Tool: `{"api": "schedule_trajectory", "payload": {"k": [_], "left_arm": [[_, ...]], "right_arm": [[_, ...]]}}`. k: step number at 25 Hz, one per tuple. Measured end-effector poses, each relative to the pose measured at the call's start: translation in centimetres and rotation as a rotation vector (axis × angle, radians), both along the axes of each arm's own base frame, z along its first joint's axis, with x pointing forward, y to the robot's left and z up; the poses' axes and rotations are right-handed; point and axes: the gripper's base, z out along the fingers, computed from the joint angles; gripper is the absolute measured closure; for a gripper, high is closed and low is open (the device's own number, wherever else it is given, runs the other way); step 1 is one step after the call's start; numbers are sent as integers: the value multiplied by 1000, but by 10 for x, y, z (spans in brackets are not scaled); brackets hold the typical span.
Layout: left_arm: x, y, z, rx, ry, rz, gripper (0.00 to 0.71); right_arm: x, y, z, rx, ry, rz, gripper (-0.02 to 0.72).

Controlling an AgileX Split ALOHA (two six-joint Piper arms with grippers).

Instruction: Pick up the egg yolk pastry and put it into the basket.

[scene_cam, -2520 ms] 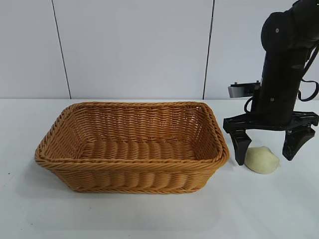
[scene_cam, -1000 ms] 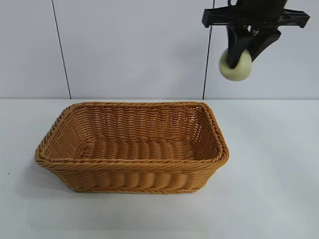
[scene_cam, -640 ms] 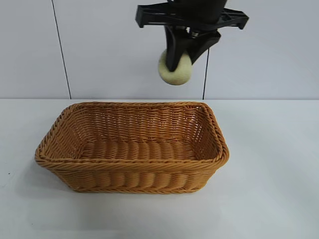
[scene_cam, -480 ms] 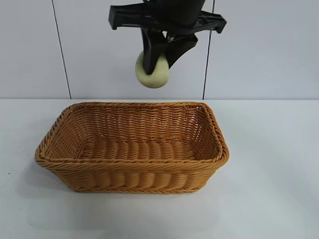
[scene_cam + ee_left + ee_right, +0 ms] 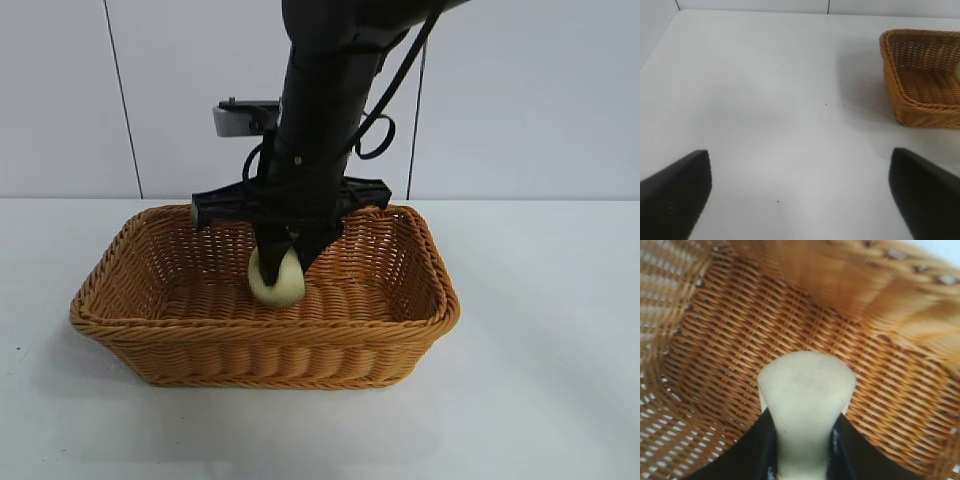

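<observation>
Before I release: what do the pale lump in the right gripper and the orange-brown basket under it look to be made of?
Pale cream-yellow rounded pastry: matte, smooth and soft-looking, like dough or foam; it appears pinched narrow between the right gripper fingers in the right wrist view. Whether real or a prop is unclear.

Orange-brown rectangular basket: woven wicker or rattan-like strands, slight sheen, braided rim; possibly plastic imitation.

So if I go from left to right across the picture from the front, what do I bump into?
Basket's left rim → right hand holding the pastry inside the basket → basket's right rim → bare white table.
</observation>
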Motion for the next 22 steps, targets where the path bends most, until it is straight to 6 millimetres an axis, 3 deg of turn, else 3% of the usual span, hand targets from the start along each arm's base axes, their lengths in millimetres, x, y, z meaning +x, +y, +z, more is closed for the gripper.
{"api": "schedule_trajectory", "payload": {"k": [3, 7, 9, 12, 17, 22], "left_arm": [[0, 0, 0, 0, 0, 0, 18], [0, 0, 0, 0, 0, 0, 18], [0, 0, 0, 0, 0, 0, 18], [0, 0, 0, 0, 0, 0, 18], [0, 0, 0, 0, 0, 0, 18], [0, 0, 0, 0, 0, 0, 18]], "right_arm": [[-1, 2, 0, 14, 5, 27, 377], [-1, 2, 4, 12, -1, 55, 101], [0, 2, 11, -7, 11, 67, 47], [4, 2, 32, -56, 19, 89, 22], [19, -5, 84, -103, -41, 87, 16], [47, -36, 115, -71, -128, -17, 16]]}}
